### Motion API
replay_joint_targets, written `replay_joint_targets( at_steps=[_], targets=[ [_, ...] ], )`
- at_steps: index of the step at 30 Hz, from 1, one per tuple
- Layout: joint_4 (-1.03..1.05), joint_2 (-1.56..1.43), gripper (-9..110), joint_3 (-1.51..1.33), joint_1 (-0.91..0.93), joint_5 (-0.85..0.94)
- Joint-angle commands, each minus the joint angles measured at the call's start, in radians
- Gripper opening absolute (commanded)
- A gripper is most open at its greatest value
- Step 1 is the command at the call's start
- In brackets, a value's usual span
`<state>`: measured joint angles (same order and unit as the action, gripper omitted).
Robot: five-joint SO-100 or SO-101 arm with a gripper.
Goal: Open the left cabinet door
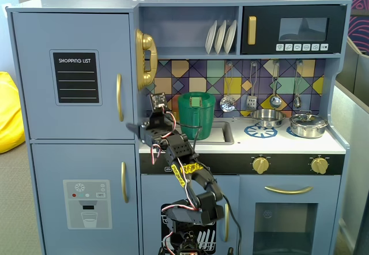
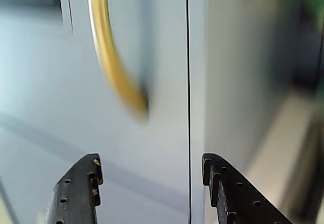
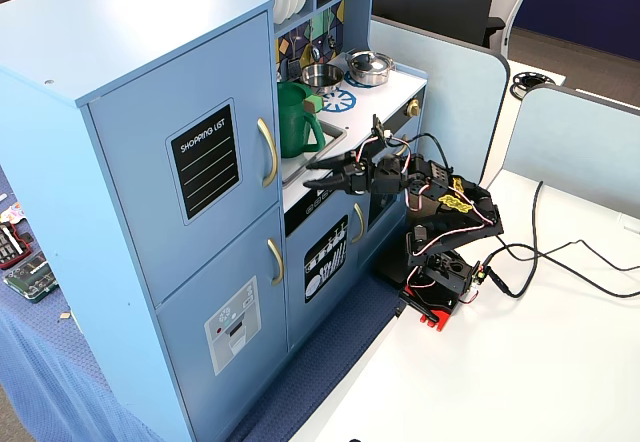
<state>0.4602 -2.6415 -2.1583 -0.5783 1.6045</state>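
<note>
Approach stage: the left cabinet door (image 1: 72, 73) lies flush and shut, just ahead of the hand (image 2: 152, 171). The hand's fingers are spread and grip nothing; the gold handle (image 2: 114, 67) sits above and ahead. Grasping and pulling remain.

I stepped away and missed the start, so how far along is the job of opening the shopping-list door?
Done: the gripper has been brought up near the gold handle of the left cabinet door. In hand: the wrist view shows the jaws open, with the handle ahead of them and not gripped. Left: closing on the handle and pulling; the door sits flush, shut.
</note>
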Motion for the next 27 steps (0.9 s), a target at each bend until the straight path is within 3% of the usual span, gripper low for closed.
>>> replay_joint_targets(
  at_steps=[1,13,27],
  targets=[
    [-0.091,0.086,21,0.138,-0.035,0.038],
    [-0.109,0.331,21,0.394,-0.089,0.137],
    [-0.054,0.405,18,0.477,-0.325,0.325]
  ],
)
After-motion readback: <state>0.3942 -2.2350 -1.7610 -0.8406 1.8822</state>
